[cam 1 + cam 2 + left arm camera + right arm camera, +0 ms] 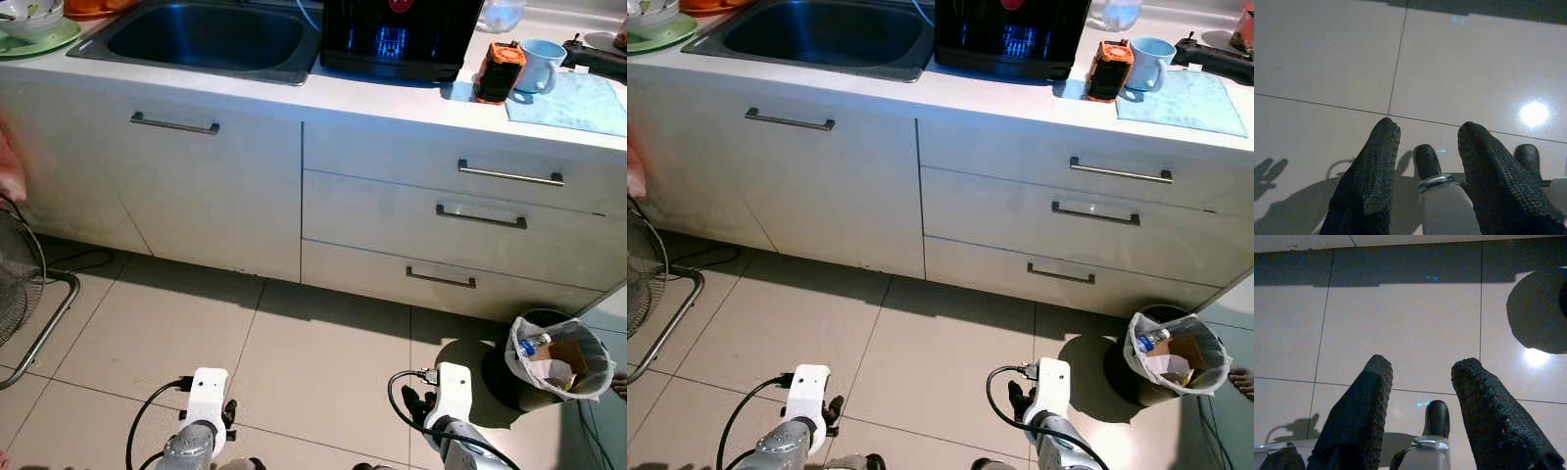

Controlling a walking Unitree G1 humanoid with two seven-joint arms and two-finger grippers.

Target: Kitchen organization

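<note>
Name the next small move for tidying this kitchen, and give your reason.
Probably step toward the counter: both arms hang low over the floor tiles, the left gripper and right gripper open and empty, while the orange container and blue mug sit far ahead.

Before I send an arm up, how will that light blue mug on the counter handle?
The mug probably feels rigid and breakable, looking ceramic. Upright beside the orange gadget, it may bump it when pushed. Its glossy wall could slip between the fingers; its handle looks safer.

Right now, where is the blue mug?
In the head views, the blue mug stands on the counter at the robot's right, beside the orange gadget, at the edge of a light blue cloth.
</note>
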